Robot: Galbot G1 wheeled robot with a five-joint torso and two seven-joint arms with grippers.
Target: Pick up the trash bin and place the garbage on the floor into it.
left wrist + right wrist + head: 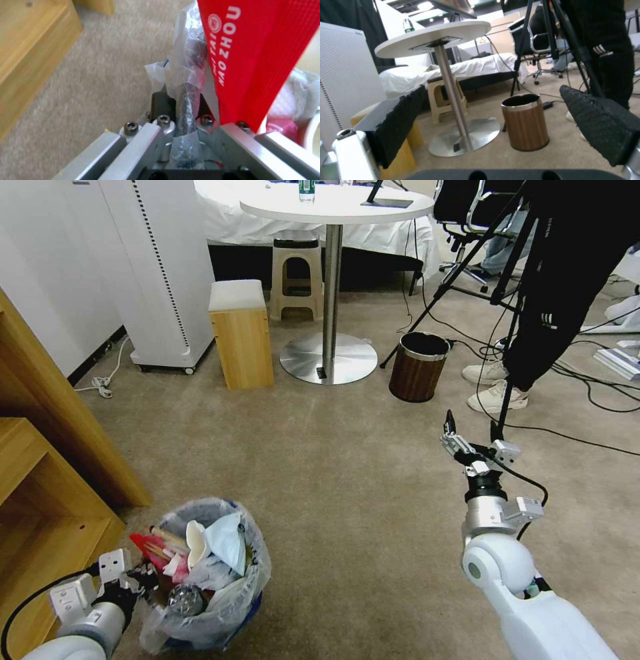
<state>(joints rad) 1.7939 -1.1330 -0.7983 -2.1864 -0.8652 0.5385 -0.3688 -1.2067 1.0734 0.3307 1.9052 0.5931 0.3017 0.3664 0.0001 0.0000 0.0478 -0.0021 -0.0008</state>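
The trash bin [257, 573], lined with a crinkled clear bag, is at the lower left of the head view beside the wooden shelf. It holds garbage [207, 550]: white paper cups, pale blue paper, red wrappers, a clear bottle and sticks. My left gripper [137, 580] is shut on the bin's left rim. In the left wrist view the bag-covered rim [188, 75] is clamped in that gripper [183, 105], with a red wrapper [253, 62] right beside it. My right gripper [453, 437] hangs open and empty above the carpet at mid-right, its black pads [600, 120] wide apart.
A brown wood-grain bin [419, 367] with a metal rim stands ahead near the round table's steel base [328, 359]. A wooden box stool [241, 337] is to its left, with the wooden shelf [47, 493] close on my left. A tripod, cables and a person's shoes [497, 387] crowd the right.
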